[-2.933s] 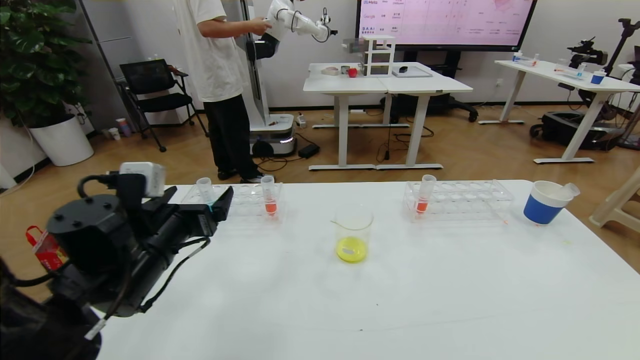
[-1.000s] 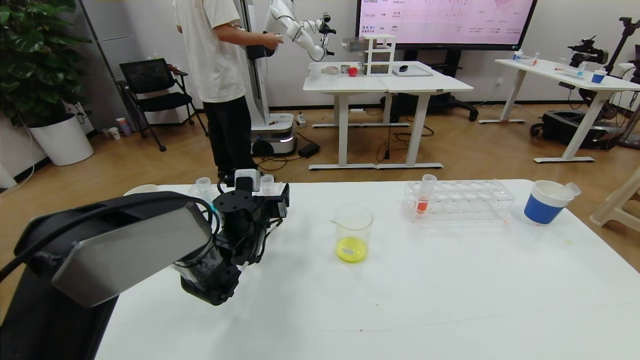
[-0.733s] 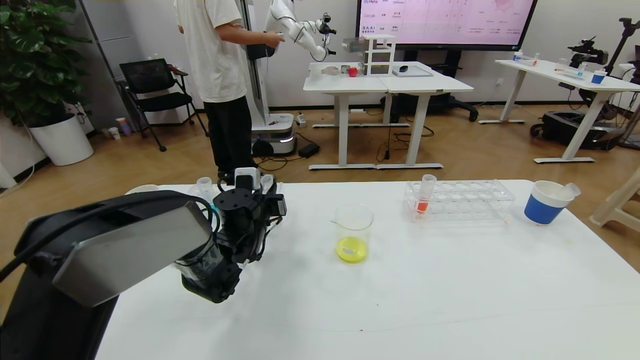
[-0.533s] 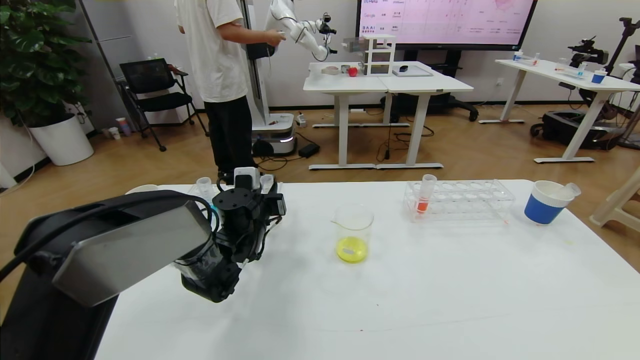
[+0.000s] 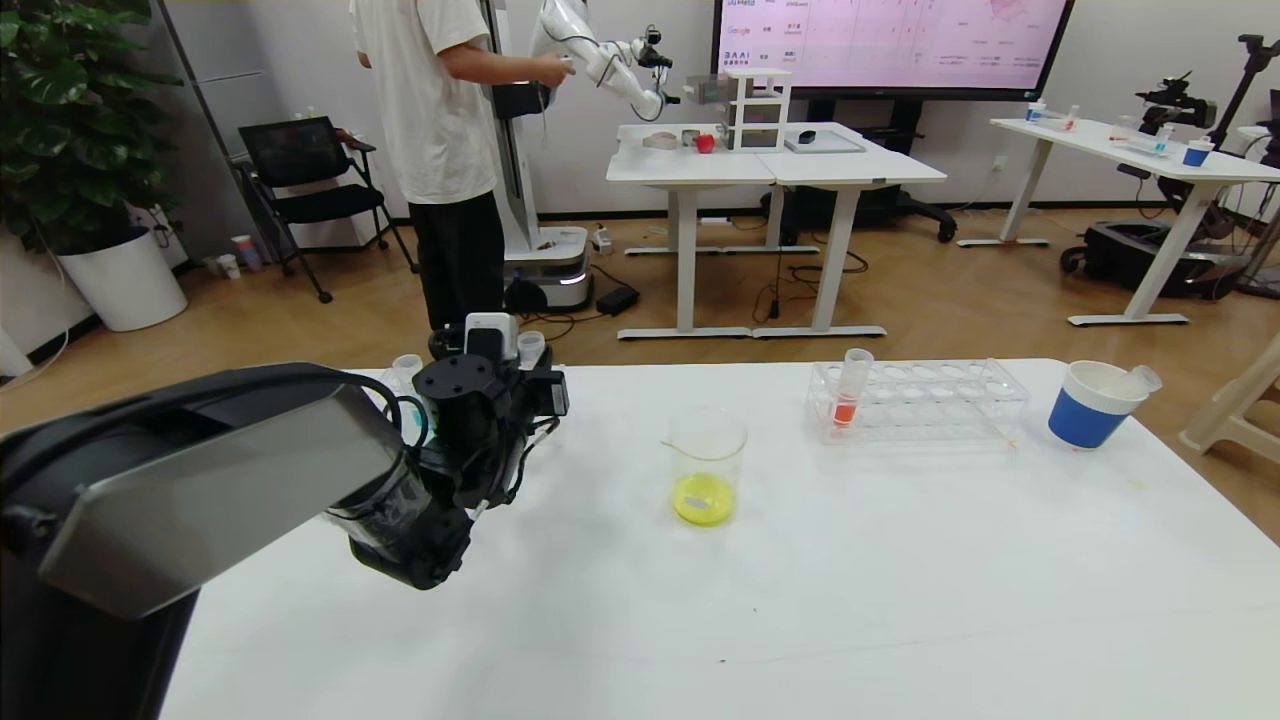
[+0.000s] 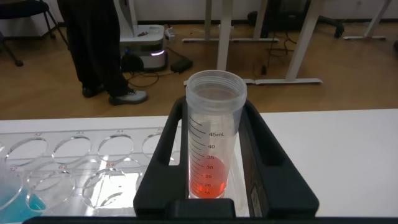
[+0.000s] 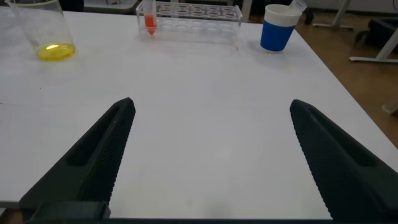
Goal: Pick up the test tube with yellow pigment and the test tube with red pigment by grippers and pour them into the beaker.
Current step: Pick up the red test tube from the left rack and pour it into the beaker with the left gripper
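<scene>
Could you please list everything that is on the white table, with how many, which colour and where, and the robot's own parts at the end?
beaker: one, clear, yellow liquid at its bottom, table middle.
held red tube: one, clear with orange-red liquid, between the left hand's fingers, beside the left rack.
other red tube: one, same colours, upright in the right rack.
blue tube: one, clear with blue liquid, in the left rack.
racks: two, clear; left rack, right rack.
paper cup: one, blue and white, far right.
clear tube: one, leaning in the cup.
left hand: black, shut on the held tube.
right hand: black, open above the table.
</scene>
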Motion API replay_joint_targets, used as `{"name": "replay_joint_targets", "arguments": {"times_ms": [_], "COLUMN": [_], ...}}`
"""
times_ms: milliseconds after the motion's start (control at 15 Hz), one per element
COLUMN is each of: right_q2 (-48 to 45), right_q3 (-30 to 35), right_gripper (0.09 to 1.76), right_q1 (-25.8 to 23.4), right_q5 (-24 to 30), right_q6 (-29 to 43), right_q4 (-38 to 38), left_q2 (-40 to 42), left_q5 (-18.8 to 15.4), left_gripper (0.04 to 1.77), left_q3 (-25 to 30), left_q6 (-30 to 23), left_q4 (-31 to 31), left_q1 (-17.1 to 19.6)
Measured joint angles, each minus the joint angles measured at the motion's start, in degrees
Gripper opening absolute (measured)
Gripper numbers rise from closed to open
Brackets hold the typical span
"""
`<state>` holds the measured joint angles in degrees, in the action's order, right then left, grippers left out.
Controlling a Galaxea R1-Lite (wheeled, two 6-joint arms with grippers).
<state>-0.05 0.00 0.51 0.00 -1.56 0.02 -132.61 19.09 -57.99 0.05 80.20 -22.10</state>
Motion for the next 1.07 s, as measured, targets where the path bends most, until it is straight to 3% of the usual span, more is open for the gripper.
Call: {"name": "replay_joint_targets", "arguments": {"times_ms": [333, 467, 800, 1067], "right_q2": [0.0, 0.0, 0.0, 0.0], "right_q3": [0.0, 0.0, 0.0, 0.0], "right_gripper": [1.74, 1.74, 1.74, 1.74], "right_q1": [0.0, 0.0, 0.0, 0.0], "right_q5": [0.0, 0.0, 0.0, 0.0], "right_q6": [0.0, 0.0, 0.0, 0.0], "right_q4": [0.0, 0.0, 0.0, 0.0], "left_q2": [6.0, 7.6, 10.5, 11.5], "left_q5": [-2.2, -4.8, -19.2, -31.5], "left_gripper": [0.5, 0.5, 0.5, 0.5], "left_q3": [-1.0, -0.9, -1.1, -1.2], "left_q6": [0.0, 0.0, 4.3, 6.1], "left_q4": [-5.7, -7.7, -7.9, -5.5], "left_q1": [0.4, 0.3, 0.3, -2.5]}}
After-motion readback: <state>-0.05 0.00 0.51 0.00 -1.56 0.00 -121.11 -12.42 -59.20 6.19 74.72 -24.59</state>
